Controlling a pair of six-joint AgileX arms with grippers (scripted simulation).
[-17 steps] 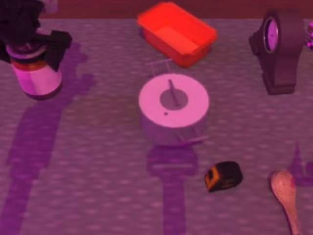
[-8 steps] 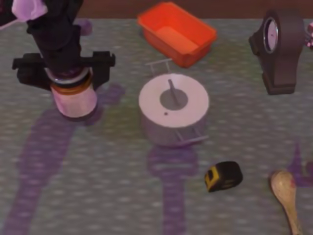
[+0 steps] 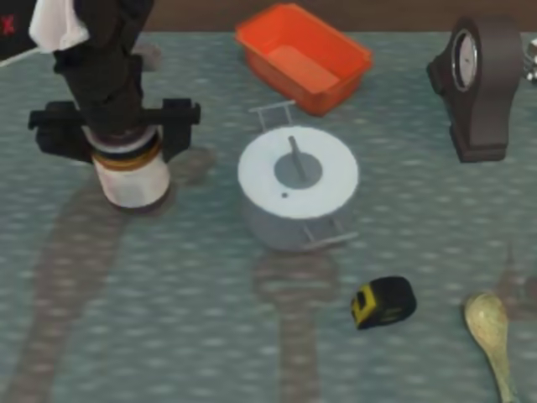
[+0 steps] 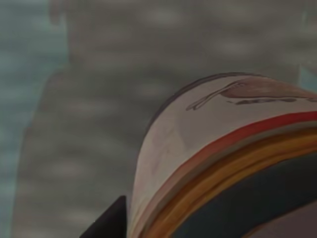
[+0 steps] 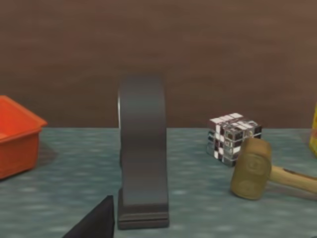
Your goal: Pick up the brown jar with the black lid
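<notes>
Brown jar (image 3: 130, 175) stands at the tabletop's (image 3: 168, 302) 10 o'clock area, upright as far as the top view shows. Left claw (image 3: 115, 133) comes straight down over it, fingers clenched on the jar just under the lid, which the arm hides. Open tabletop lies at the jar's 6 o'clock. White pot (image 3: 298, 186) sits well apart at 3 o'clock. Orange bin (image 3: 304, 55) at 1 o'clock looks empty. Right claw: cannot tell its state.
</notes>
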